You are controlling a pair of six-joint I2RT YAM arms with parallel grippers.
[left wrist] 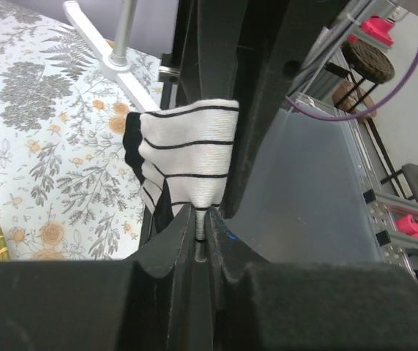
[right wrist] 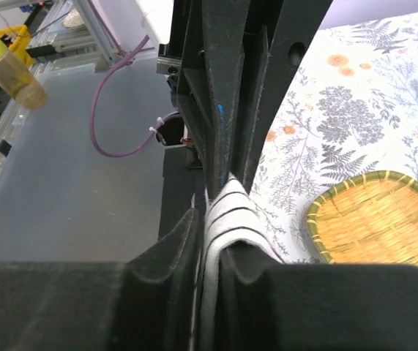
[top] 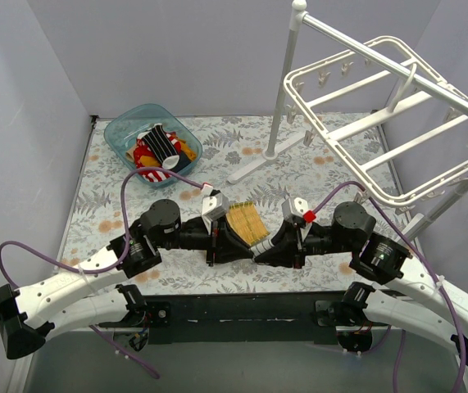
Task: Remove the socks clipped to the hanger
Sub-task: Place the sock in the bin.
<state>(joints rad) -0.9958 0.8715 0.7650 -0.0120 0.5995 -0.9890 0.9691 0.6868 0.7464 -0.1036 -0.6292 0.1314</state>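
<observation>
A white sock with thin black stripes (left wrist: 187,153) is stretched between my two grippers above the middle of the table. My left gripper (left wrist: 201,216) is shut on one end of it, the fabric pinched between the fingers. My right gripper (right wrist: 216,230) is shut on the other end of the sock (right wrist: 230,212), which folds over one finger. In the top view the left gripper (top: 246,244) and the right gripper (top: 265,250) meet tip to tip. The white grid hanger (top: 329,135) hangs tilted at the back right; its clips that show hold nothing. Other socks (top: 156,151) lie in a bin.
A teal plastic bin (top: 127,123) stands at the back left. A yellow woven mat (top: 246,221) lies just behind the grippers. The white pole stand's base (top: 258,164) rests on the floral cloth between the bin and the hanger.
</observation>
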